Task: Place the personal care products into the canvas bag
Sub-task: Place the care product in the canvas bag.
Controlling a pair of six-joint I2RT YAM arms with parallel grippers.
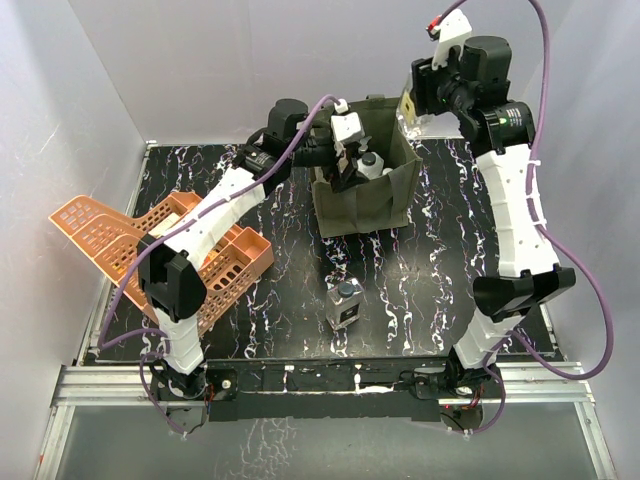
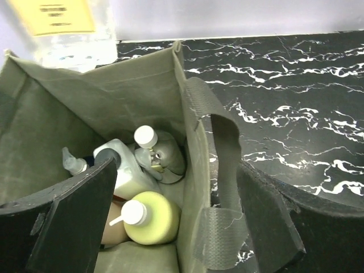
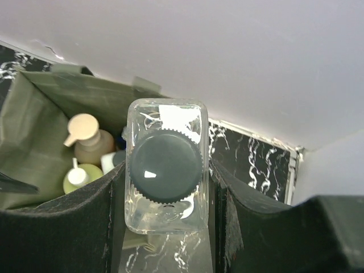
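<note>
Marbled table [image 1: 420, 280]: canvas bag [image 1: 365, 205] holding bottles [image 2: 149, 219]; left end effector [image 1: 347, 168] apart, right end effector [image 3: 165, 233] clamped on clear bottle [image 3: 165, 165].

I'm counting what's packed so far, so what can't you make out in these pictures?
Top view: the left gripper covers most of the canvas bag's inside.
Left wrist view: its own finger hides most of the tan bottle, so the count is unsure.
Left wrist view: the yellow label on the right gripper's clear square bottle is blurred and cut by the top edge.
</note>
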